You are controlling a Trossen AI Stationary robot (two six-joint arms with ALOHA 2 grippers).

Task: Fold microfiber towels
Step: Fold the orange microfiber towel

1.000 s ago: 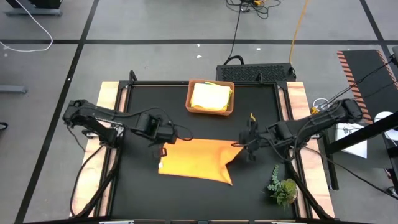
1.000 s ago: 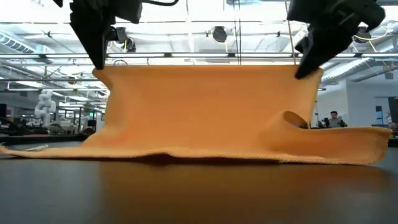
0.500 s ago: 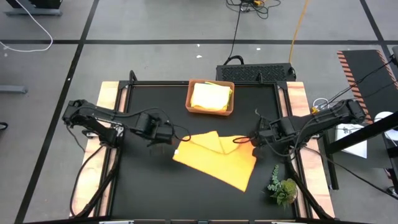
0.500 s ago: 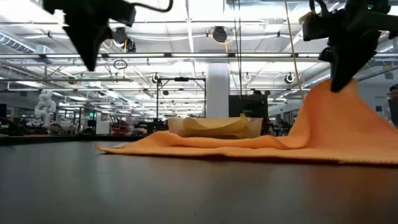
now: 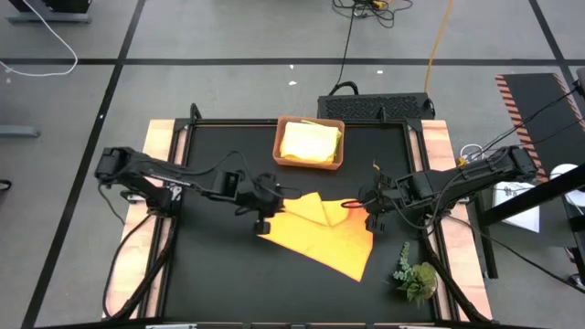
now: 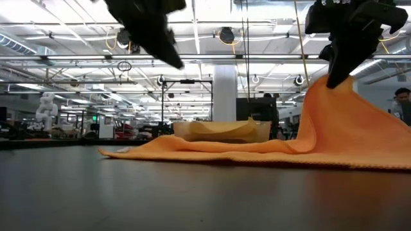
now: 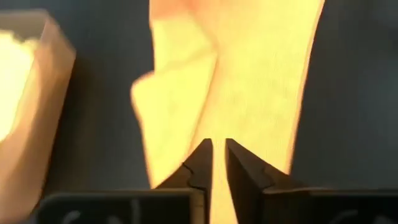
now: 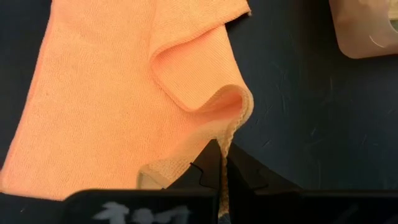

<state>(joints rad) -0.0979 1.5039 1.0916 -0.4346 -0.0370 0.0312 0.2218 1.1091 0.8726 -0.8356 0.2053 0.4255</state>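
Observation:
The orange towel (image 5: pixel 320 236) lies crumpled on the black table, its far part folded over itself. My left gripper (image 5: pixel 265 217) hovers above the towel's left end with its fingers close together and nothing between them; it also shows in the low view (image 6: pixel 174 61) and in the left wrist view (image 7: pixel 217 146). My right gripper (image 5: pixel 370 219) is shut on the towel's right side and holds it up in a peak (image 6: pixel 334 96). Folded yellow towels (image 5: pixel 311 142) lie in the brown tray (image 5: pixel 280 146). The other towels are in view. My right gripper pinches the towel's hemmed edge (image 8: pixel 227 144) between its two fingers, beside a rolled-over fold. The fingers come from above, slanting down. The held part stands raised off the table, and the cloth slopes down slack from it, with the rest lying flat on the table.
The brown tray stands at the table's far middle, also in the low view (image 6: pixel 221 130). A green plant sprig (image 5: pixel 416 274) lies near the front right corner. Bare black table (image 5: pixel 210 265) lies left of and in front of the towel.
A second ago both grippers held the towel's upper edge up, the cloth spread between them. My left gripper let go and the left part fell onto the table, folding over. My left gripper then moved right, over the towel. My right gripper went right and kept its hold.

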